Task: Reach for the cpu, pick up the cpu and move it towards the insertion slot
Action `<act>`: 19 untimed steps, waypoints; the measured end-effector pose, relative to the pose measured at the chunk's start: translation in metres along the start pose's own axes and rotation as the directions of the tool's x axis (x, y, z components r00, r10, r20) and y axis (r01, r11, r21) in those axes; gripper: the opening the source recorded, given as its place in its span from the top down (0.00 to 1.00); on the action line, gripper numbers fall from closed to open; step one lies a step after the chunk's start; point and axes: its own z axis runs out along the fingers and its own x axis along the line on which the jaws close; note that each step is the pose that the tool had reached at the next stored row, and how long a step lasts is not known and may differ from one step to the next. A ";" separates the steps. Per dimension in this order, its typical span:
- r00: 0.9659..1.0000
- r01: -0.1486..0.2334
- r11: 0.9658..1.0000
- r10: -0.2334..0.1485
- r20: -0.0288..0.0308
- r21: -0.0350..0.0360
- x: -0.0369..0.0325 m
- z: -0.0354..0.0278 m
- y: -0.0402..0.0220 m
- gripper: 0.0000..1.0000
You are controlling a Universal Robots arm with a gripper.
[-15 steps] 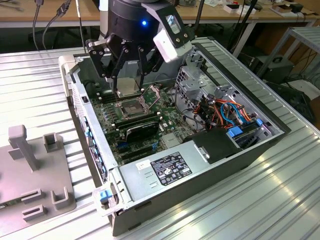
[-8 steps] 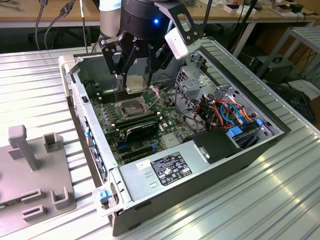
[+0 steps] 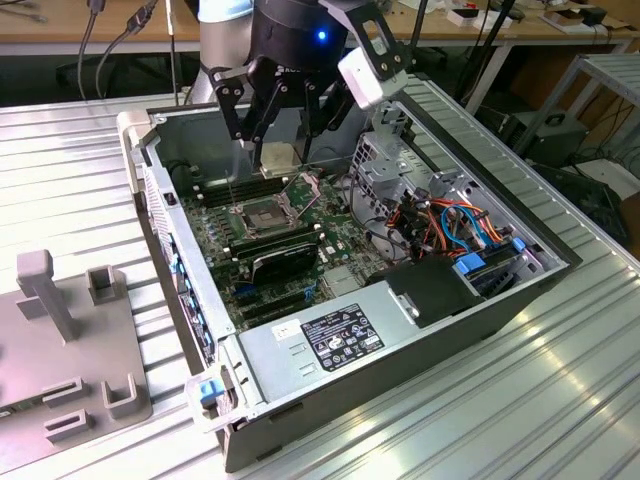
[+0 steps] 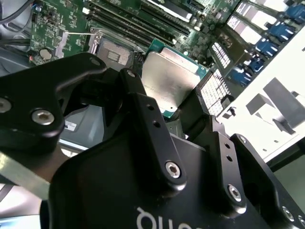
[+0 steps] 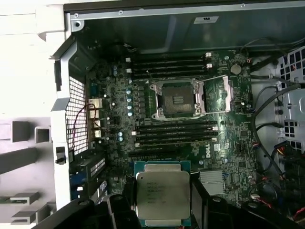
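Ribbed grey metal makes up the table (image 3: 560,400) that carries an opened computer case (image 3: 330,385), which fills the middle of the exterior view with its side panel off. Inside the case lies the green motherboard (image 3: 290,250), and toward the lower middle of that frame sits a grey power supply (image 3: 330,335) with a dark label on top. To the exterior view's right of the board, a bundle of red, orange and blue cables (image 3: 455,225) runs beside a perforated metal drive cage (image 3: 385,160). At the lower left of the exterior view a grey fixture plate (image 3: 60,350) with upright blocks rests on the table, well apart from the board. The black gripper (image 3: 280,150) hangs from the top middle of the exterior view, over the rear part of the board, its fingers (image 4: 143,109) pinching the cpu (image 5: 163,194) by 2 opposite edges. The cpu sits level between them, its pale silvery lid facing the cameras in both wrist views, with its green rim showing around the lid. It is held in the air, clear of the board. The insertion slot (image 5: 177,98) sits in the centre of the first wrist view with its shiny frame swung open and its dark centre bare, flanked by rows of long black memory slots (image 5: 174,133). The cpu hovers near it but off to one side, not above the socket opening.
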 end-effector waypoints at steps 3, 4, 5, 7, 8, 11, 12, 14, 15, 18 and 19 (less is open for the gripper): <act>1.000 0.000 1.000 0.000 0.000 0.000 -0.0026 0.0006 0.0056 0.45; 1.000 0.000 1.000 0.000 0.000 0.000 -0.0054 0.0011 0.0081 0.45; 1.000 0.000 1.000 0.000 0.000 0.000 -0.0076 0.0014 0.0098 0.45; 1.000 0.000 1.000 0.000 0.000 0.000 -0.0141 0.0020 0.0143 0.45; 1.000 0.000 1.000 0.000 0.000 0.000 -0.0161 0.0022 0.0157 0.45; 1.000 0.000 1.000 0.000 0.000 0.000 -0.0182 0.0025 0.0168 0.45; 1.000 0.000 1.000 0.000 0.000 0.000 -0.0183 0.0025 0.0168 0.45; 1.000 0.000 1.000 0.000 0.000 0.000 -0.0185 0.0025 0.0168 0.45; 1.000 0.000 1.000 0.000 0.000 0.000 -0.0186 0.0025 0.0168 0.45; 1.000 0.000 1.000 0.000 0.000 0.000 -0.0203 0.0025 0.0170 0.45; 1.000 0.000 1.000 0.000 0.000 0.000 -0.0204 0.0025 0.0170 0.45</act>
